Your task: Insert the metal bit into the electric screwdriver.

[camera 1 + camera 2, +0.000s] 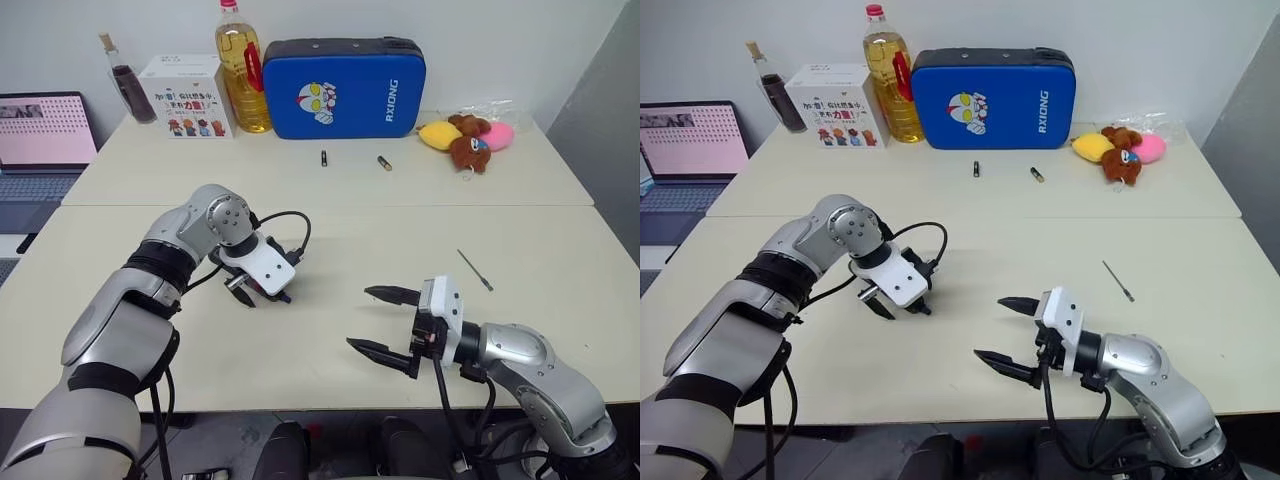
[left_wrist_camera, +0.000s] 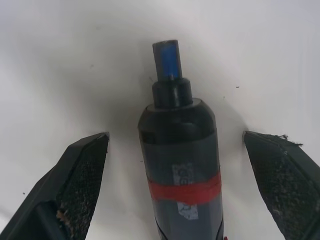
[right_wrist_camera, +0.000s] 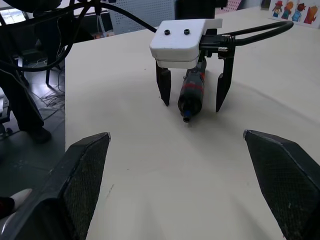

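Fingers of the left tool [image 3: 191, 95] pointed straight down and stood wide apart on either side of the electric screwdriver [image 2: 180, 165], touching neither flank of it. The screwdriver lay flat on the cream surface [image 1: 330, 240], well in from the near edge and left of its middle, its red band mid-body and its small blue tip [image 2: 166, 60] facing the right tool. That right tool [image 1: 385, 322] hovered level close to the near edge, aimed toward the left one, its two black fingers spread wide and holding nothing. The metal bit [image 1: 475, 270], a thin grey rod, lay alone nearer the right edge of the surface, well apart from both tools and from the screwdriver. Two short dark cylinders [image 1: 354, 160] rested toward the far edge, before a blue case [image 1: 345, 88].
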